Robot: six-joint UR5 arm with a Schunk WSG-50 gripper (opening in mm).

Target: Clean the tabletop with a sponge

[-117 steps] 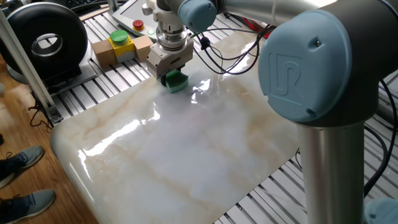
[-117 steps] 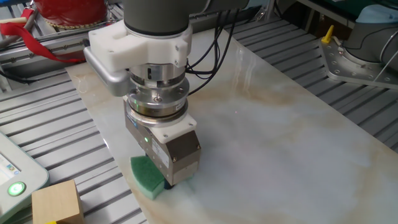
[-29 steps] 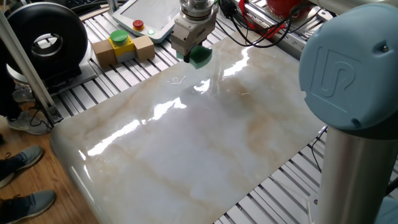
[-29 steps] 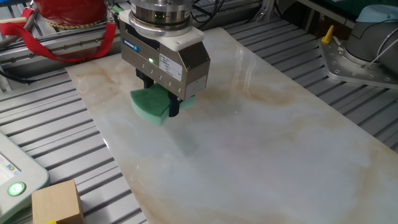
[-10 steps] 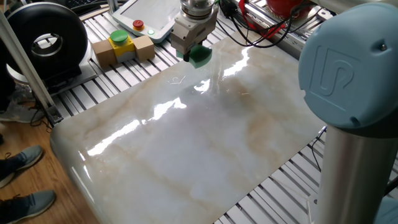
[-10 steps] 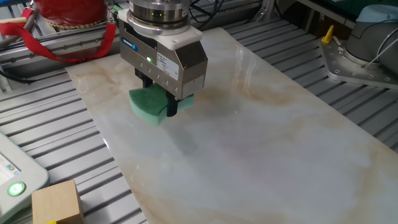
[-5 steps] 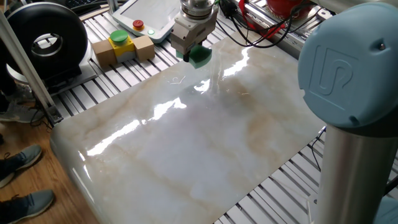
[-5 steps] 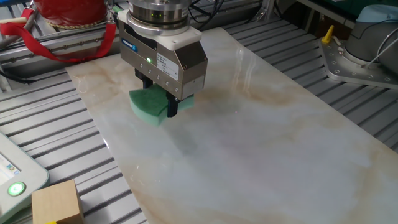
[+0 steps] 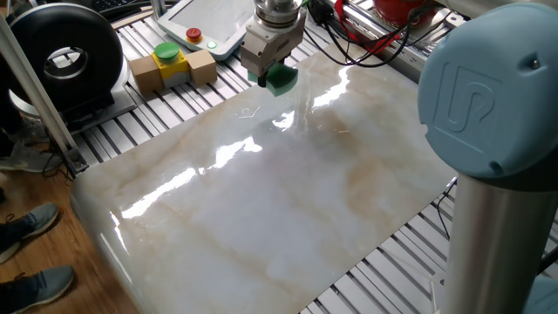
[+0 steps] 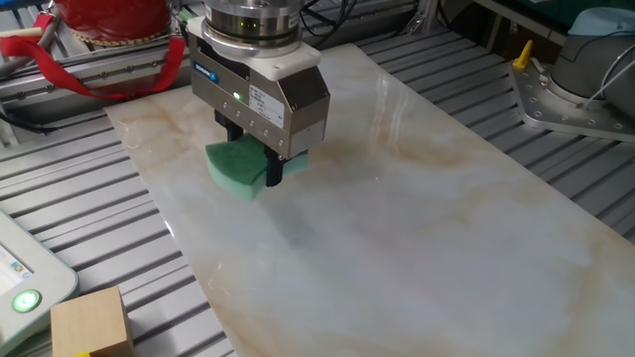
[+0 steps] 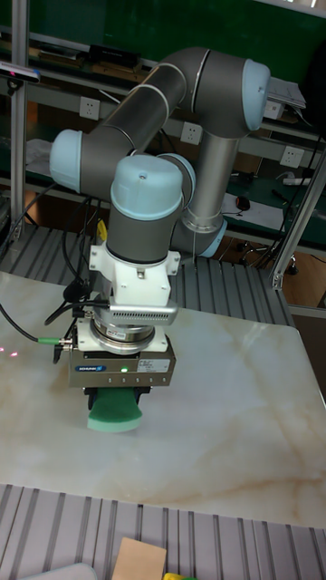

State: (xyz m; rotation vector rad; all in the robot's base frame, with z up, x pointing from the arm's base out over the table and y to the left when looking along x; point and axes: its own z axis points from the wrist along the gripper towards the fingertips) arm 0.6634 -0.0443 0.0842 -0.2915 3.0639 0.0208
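Note:
The glossy marble tabletop (image 9: 288,201) (image 10: 427,228) (image 11: 226,426) fills most of each view. My gripper (image 9: 271,77) (image 10: 260,164) (image 11: 118,403) is shut on the green sponge (image 9: 282,80) (image 10: 236,167) (image 11: 115,415) and holds it above one end of the slab, near the red-strapped clutter. In the other fixed view the sponge looks lifted clear of the marble. The fingers are plainly visible, clamping the sponge.
A yellow box with a green button (image 9: 170,61) sits between two wooden blocks on the ribbed aluminium frame (image 9: 157,113), next to a white pendant (image 9: 205,22). A black round device (image 9: 61,52) stands at the left. Red-strapped gear (image 10: 109,40) and cables (image 9: 366,39) lie beyond the slab's end.
Since 11.7 s ago the gripper has lifted the sponge and shifted it a little, staying at the same end of the slab. Over the last second nothing has visibly moved.

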